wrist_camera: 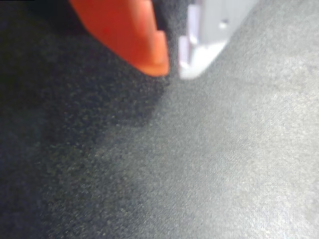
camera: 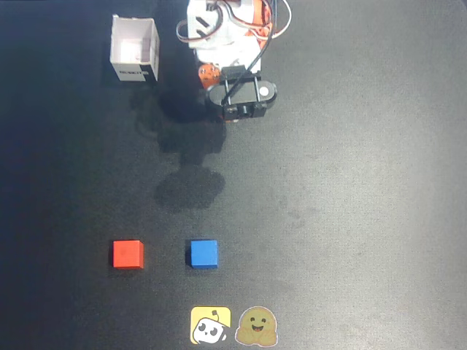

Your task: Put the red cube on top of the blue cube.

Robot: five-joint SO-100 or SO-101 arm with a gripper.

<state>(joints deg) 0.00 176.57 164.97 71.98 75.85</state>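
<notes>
The red cube [camera: 128, 254] sits on the dark table at the lower left of the overhead view. The blue cube [camera: 203, 253] sits to its right, about a cube's width and a half apart. The arm is folded at the top of that view, far from both cubes. In the wrist view my gripper [wrist_camera: 173, 67] shows an orange finger [wrist_camera: 134, 35] and a white finger [wrist_camera: 209, 35] with their tips nearly touching, holding nothing, just above bare mat. Neither cube shows in the wrist view.
A white open box [camera: 135, 49] stands at the top left beside the arm's base [camera: 219, 25]. Two stickers, one yellow [camera: 211, 325] and one brownish [camera: 257, 327], lie at the bottom edge below the blue cube.
</notes>
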